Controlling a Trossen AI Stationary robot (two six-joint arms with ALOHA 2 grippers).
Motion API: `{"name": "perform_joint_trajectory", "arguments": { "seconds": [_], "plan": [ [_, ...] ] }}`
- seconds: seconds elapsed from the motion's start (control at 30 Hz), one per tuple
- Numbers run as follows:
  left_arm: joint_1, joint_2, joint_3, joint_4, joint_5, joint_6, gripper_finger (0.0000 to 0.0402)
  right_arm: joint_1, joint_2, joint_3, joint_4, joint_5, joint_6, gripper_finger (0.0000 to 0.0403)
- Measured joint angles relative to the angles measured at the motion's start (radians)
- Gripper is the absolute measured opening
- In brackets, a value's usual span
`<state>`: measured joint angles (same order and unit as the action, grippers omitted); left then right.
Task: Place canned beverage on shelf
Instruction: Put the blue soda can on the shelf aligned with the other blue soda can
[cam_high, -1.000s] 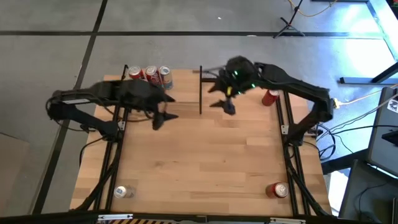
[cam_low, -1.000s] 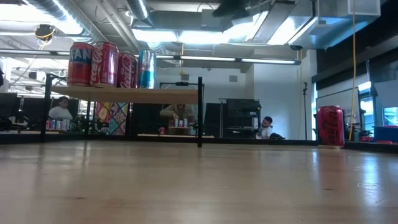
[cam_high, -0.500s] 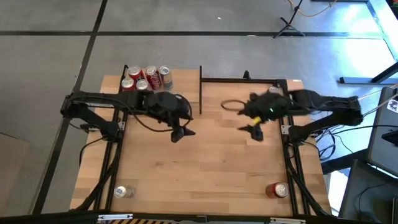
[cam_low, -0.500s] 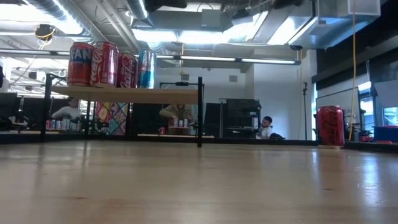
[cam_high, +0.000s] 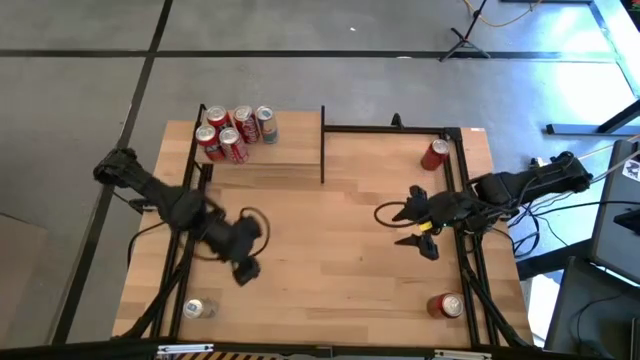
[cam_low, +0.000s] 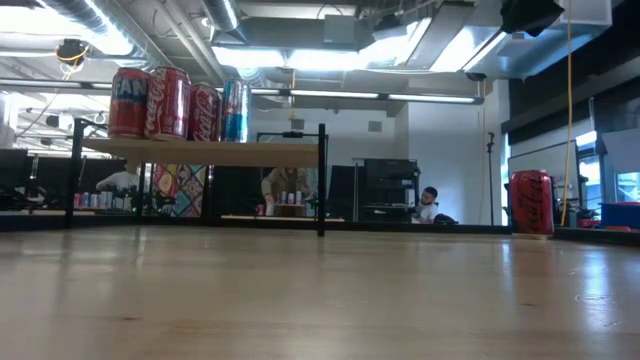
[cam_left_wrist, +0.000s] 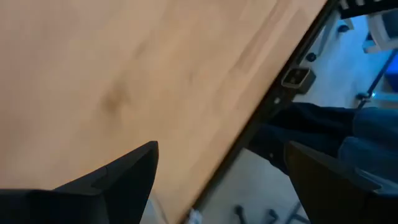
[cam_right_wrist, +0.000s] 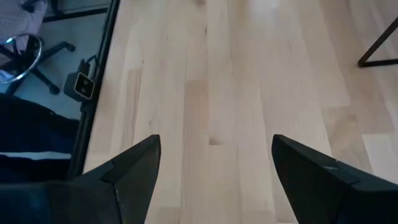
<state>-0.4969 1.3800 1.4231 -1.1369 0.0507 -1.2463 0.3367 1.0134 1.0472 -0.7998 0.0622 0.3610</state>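
Your left gripper (cam_high: 246, 270), spread wide and empty, hangs in the lower left of the high view near the silver can (cam_high: 197, 308); approach that can squarely. The right gripper (cam_high: 424, 246), also spread and empty, waits at right. The shelf (cam_high: 290, 150) at upper left holds five cans.

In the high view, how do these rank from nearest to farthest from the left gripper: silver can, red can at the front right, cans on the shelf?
From the left gripper:
1. Silver can, front left corner.
2. Cans on the shelf, back left.
3. Red can, front right corner.
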Motion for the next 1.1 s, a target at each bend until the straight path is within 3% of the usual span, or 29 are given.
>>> {"name": "perform_joint_trajectory", "arguments": {
  "seconds": [0.33,0.5,0.67,1.1],
  "plan": [
    [-0.313,0.014,0.000,-0.077,0.003,-0.713,0.0335,-0.002,0.012,-0.003,-0.010,0.036,-0.028,0.0294],
    [-0.430,0.034,0.000,-0.140,0.024,-0.968,0.0335,-0.003,0.012,-0.003,-0.010,0.058,-0.051,0.0294],
    [-0.484,0.068,0.000,-0.156,0.024,-1.049,0.0335,-0.003,0.012,-0.003,-0.012,0.059,-0.053,0.0294],
    [-0.535,0.198,0.000,-0.164,0.071,-1.013,0.0335,-0.003,0.013,-0.003,-0.013,0.059,-0.059,0.0294]
  ]
}}
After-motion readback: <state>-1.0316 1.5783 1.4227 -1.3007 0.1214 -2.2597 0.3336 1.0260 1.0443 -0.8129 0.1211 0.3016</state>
